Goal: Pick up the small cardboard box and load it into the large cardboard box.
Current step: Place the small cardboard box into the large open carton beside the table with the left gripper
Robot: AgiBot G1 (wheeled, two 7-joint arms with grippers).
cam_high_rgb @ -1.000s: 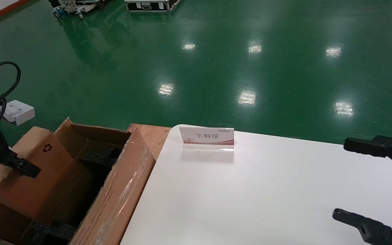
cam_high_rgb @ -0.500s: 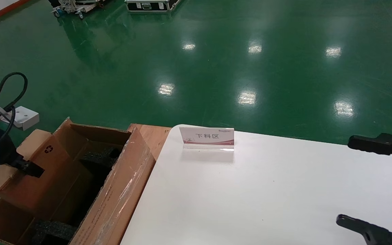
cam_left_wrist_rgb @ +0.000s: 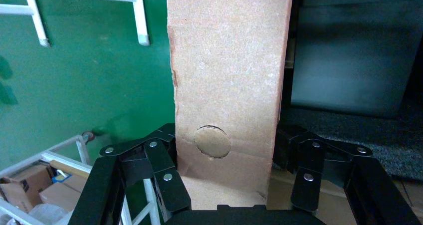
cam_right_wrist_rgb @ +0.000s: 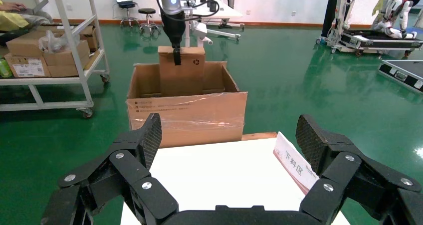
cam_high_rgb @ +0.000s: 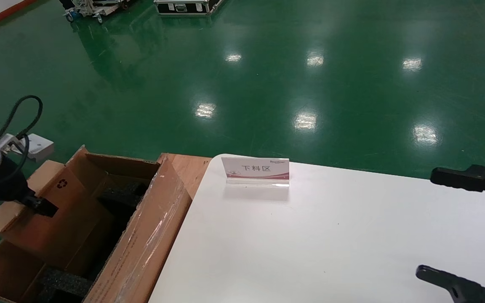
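My left gripper (cam_high_rgb: pixel 36 204) is shut on the small cardboard box (cam_high_rgb: pixel 63 214), a plain brown carton with a black recycling symbol. It holds the carton tilted, its lower end down inside the large cardboard box (cam_high_rgb: pixel 150 235), between the black foam inserts (cam_high_rgb: pixel 120 193). In the left wrist view the fingers (cam_left_wrist_rgb: pixel 159 157) clamp the carton's broad sides (cam_left_wrist_rgb: pixel 229 75). The right wrist view shows the small box (cam_right_wrist_rgb: pixel 182 75) standing in the large box (cam_right_wrist_rgb: pixel 187 117) under the left gripper (cam_right_wrist_rgb: pixel 174 55). My right gripper (cam_high_rgb: pixel 442 227) is open and empty over the table's right side.
The white table (cam_high_rgb: pixel 331 244) carries a small sign stand (cam_high_rgb: pixel 256 170) near its far edge. A wooden board (cam_high_rgb: pixel 187 166) lies between table and large box. A metal shelf trolley with cartons (cam_right_wrist_rgb: pixel 50 50) stands beyond, on the green floor.
My left arm has swung further into view and the small box has shifted a little farther along and sunk slightly into the large box. My right gripper drifted slightly right.
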